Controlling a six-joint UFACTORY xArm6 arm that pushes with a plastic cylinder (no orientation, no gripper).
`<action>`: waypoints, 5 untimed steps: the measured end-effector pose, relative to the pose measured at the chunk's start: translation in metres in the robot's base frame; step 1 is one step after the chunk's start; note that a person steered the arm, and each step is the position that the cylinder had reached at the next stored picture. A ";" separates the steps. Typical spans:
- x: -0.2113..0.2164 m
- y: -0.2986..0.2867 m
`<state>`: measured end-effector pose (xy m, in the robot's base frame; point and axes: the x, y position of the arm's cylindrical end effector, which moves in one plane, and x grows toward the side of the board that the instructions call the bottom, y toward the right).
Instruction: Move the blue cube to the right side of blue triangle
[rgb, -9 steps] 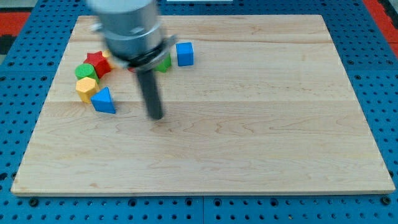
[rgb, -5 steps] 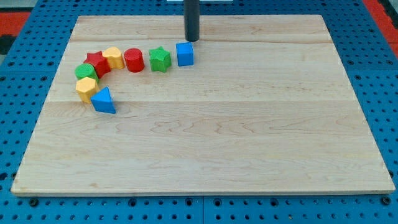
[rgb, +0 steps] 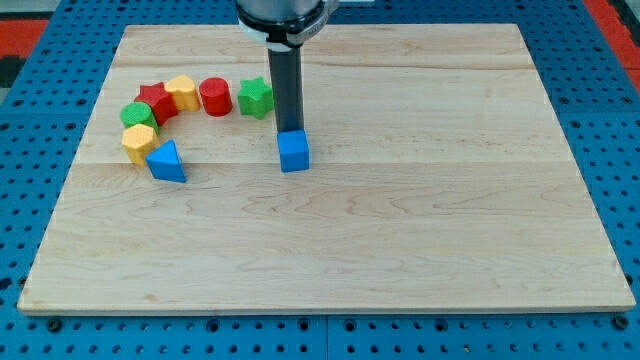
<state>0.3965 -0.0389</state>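
Note:
The blue cube (rgb: 294, 152) lies on the wooden board (rgb: 420, 210), left of centre. My tip (rgb: 289, 131) touches the cube's top side. The blue triangle (rgb: 167, 161) lies well to the cube's left, near the board's left edge, at about the same height in the view.
An arc of blocks curves at the upper left: a yellow block (rgb: 139, 142), a green block (rgb: 138, 115), a red star (rgb: 156, 101), a yellow block (rgb: 182, 93), a red cylinder (rgb: 215, 96) and a green star (rgb: 256, 97). The arm's body (rgb: 281, 18) hangs over the board's top edge.
The blue cube has slid toward the view's bottom, out of the row of blocks. My tip came from the board's top edge down behind it.

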 end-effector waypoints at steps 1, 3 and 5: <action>0.000 -0.001; 0.002 -0.001; 0.003 0.001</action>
<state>0.3998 -0.0384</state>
